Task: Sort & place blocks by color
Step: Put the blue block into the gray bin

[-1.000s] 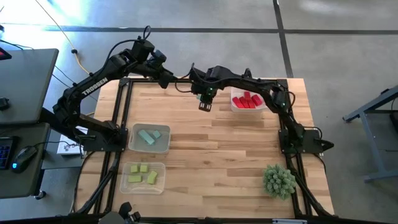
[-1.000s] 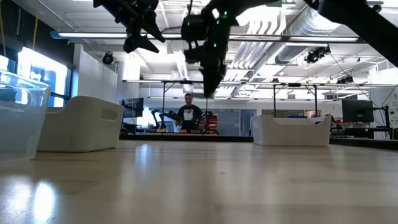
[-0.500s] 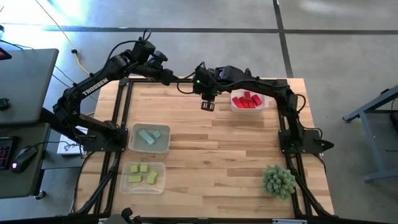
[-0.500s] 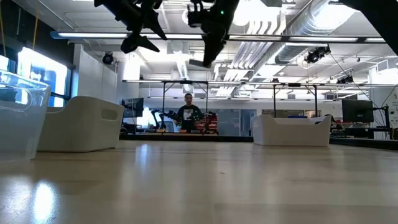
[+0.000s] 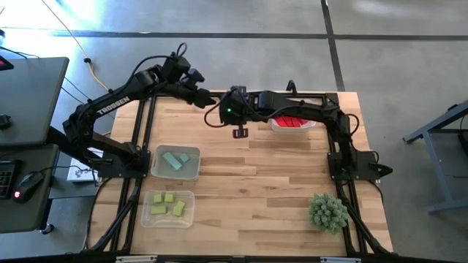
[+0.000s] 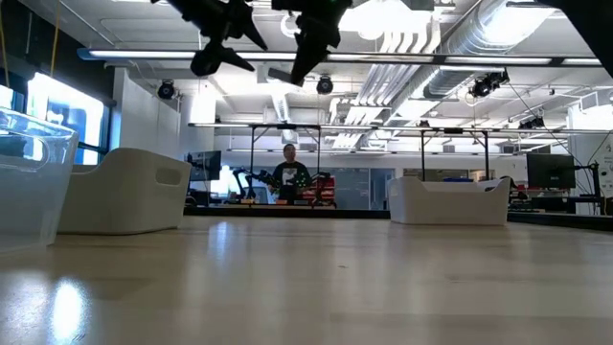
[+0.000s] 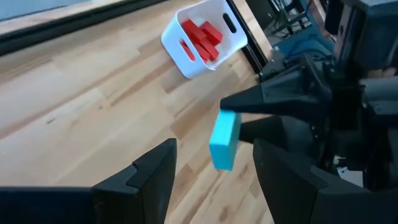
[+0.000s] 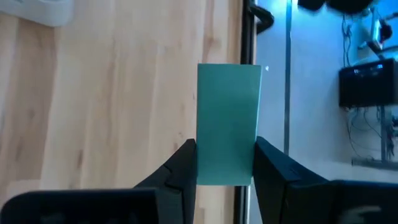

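My right gripper (image 8: 224, 152) is high above the table's far middle, shut on a teal bar block (image 8: 228, 118). The left wrist view shows this teal block (image 7: 224, 142) in the air. My left gripper (image 7: 214, 180) is open just short of it, fingers on either side and apart from it. In the low view the left gripper (image 6: 225, 43) and right gripper (image 6: 308, 38) hang close together near the top. Red blocks (image 5: 292, 120) lie in a white tray, teal blocks (image 5: 175, 160) in a grey tray, yellow-green blocks (image 5: 167, 205) in a clear one. My right gripper pinches the teal bar between its two fingers (image 8: 185, 165) by one end (image 7: 233, 118). The fingers lie along the bar, coming from the table's right side, slanting down. The bar's other end (image 8: 228, 71) sticks out past the fingertips. It is lifted clear of the table.
The white tray (image 7: 180, 37) stands at the far right of the table. The grey and clear trays (image 5: 191, 169) sit near the left edge. A spiky green plant ball (image 5: 327, 212) is at the near right. Bare wood (image 5: 256, 183) fills the middle. A person (image 6: 290, 172) stands far behind.
My right gripper has risen and moved toward the table's left, toward my left gripper, tipping from pointing straight down to a slant. The teal block has gone with it. My left gripper has shifted a little toward the right gripper.
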Motion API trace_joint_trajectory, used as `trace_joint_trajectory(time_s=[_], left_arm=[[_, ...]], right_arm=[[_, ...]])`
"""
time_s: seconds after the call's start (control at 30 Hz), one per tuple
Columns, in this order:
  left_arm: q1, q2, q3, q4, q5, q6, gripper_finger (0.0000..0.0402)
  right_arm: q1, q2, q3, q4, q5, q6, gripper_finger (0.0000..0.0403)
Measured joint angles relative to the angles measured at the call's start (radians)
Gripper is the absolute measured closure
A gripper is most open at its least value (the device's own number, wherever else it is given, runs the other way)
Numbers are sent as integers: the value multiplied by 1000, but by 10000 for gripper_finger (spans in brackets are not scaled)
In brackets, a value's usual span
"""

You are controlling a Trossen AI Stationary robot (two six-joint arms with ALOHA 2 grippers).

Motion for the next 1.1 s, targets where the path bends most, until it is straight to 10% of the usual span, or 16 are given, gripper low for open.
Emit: trace_joint_trajectory(time_s=[1.1], left_arm=[[-160, 5, -1, 8, -85, -100, 228]], right_arm=[[74, -32, 1, 162, 77, 36, 311]])
